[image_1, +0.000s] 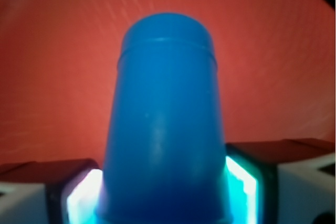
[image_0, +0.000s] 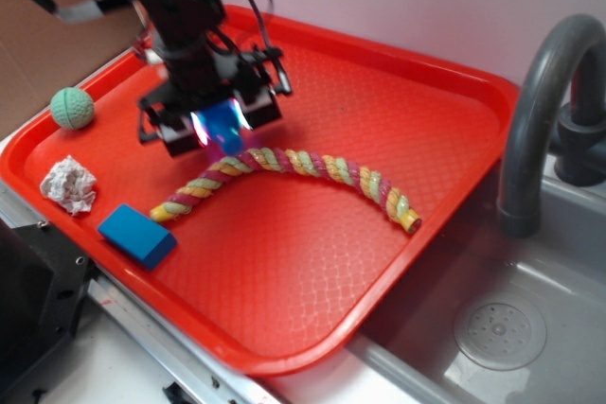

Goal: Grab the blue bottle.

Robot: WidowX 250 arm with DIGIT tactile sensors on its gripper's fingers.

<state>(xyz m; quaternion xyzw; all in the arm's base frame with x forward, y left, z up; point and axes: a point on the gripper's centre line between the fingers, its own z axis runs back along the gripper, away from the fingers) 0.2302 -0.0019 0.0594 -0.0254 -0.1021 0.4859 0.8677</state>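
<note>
The blue bottle (image_1: 165, 119) fills the middle of the wrist view, wide end toward the camera and rounded narrow end pointing away over the red tray (image_1: 47, 87). My gripper (image_1: 164, 192) is shut on it, with glowing pads (image_1: 83, 198) pressed against both of its sides. In the exterior view the gripper (image_0: 220, 130) hangs over the tray's back left part, and a shiny patch of the bottle (image_0: 220, 128) shows between the fingers, just above the rope.
A striped twisted rope (image_0: 294, 172) curves across the red tray (image_0: 417, 130). A flat blue block (image_0: 137, 235), a crumpled white wad (image_0: 69, 184) and a green ball (image_0: 72, 108) lie at the left. A grey sink (image_0: 511, 328) and faucet (image_0: 540, 111) stand at the right.
</note>
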